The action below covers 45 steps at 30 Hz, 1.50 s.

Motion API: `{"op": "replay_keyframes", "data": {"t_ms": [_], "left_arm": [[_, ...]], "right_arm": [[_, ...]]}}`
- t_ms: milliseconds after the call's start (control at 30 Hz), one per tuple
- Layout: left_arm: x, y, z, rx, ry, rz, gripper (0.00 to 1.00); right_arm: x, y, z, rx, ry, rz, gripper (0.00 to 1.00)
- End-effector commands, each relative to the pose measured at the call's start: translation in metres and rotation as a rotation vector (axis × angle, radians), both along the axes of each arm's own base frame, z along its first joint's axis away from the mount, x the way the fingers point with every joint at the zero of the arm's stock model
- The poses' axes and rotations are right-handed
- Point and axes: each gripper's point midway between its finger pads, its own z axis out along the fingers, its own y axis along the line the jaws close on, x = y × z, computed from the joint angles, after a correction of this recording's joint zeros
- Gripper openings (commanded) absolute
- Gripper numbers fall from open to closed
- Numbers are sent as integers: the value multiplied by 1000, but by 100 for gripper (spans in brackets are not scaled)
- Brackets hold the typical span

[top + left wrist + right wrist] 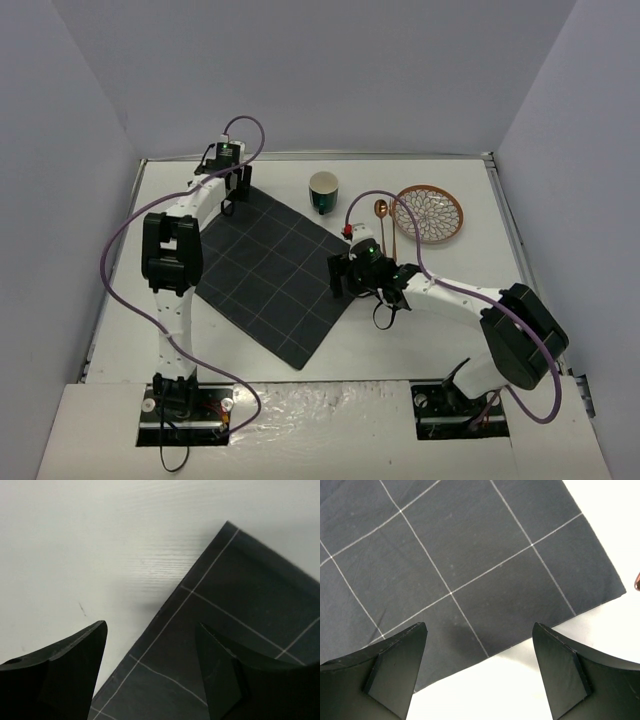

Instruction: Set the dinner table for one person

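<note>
Right tool point(480, 626): fingers spread wide, nothing between them. It hangs over the placemat point(265, 270) near its right-hand corner, one finger above cloth and the other above bare tabletop point(600, 645). Whether it is touching the cloth I cannot tell.

The tabletop is white and flat with a faint grain and thin metal rails. It fills the floor of the walled bay and carries everything here.

The placemat is dark grey woven cloth with thin pale grid lines. It is matte, lies flat and looks limp. It sits skewed, corners pointing like a diamond, left of centre.

Left tool point(152, 626): also spread and empty, straddling the placemat's far-left edge by the far corner.

Step in hand, as I judge it: squaring the placemat to the tabletop.
- Pinch close to the hem at both ends.
- Slide the lower finger under the edge rather than pressing down on it.
- Lift only slightly.
- Turn both ends together, keeping the cloth taut so it does not crease or fold.
- Watch the right corner, because the spoon lies near it.

Farther back:
- Cup point(323, 192): upright, dark green outside, pale inside, glossy. It stands just beyond the placemat's far-right edge.
- Spoon point(383, 225): slender, coppery metal, lying between the cup and the plate.
- Plate point(430, 213): round and shallow, rust-brown rim, white petal pattern.
</note>
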Motion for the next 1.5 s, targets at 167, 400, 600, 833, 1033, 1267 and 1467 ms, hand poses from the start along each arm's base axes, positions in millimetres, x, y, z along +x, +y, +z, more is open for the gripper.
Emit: {"op": "replay_keyframes", "data": {"t_ms": [167,400,600,833,1033,1267,1467], "left_arm": [[-38,0,79,-121,-130,93,96],[-94,-18,2,-229,30,173,91],[-132,-13,-44,-227,153,256,89],[-190,9,-72,-168,291,394,90],[-257,37,-51,-150,270,569,90],[-315,57,-18,-209,188,680,90],[-295,42,44,-351,2,514,93]], "right_arm": [[14,15,11,-22,-51,18,85],[28,44,6,-71,-80,58,84],[28,62,-15,-122,-67,86,84],[14,70,-28,-128,-40,111,85],[-3,68,-26,-105,-33,122,85],[-10,62,-12,-75,-46,114,87],[-4,61,24,-58,-108,116,88]]}}
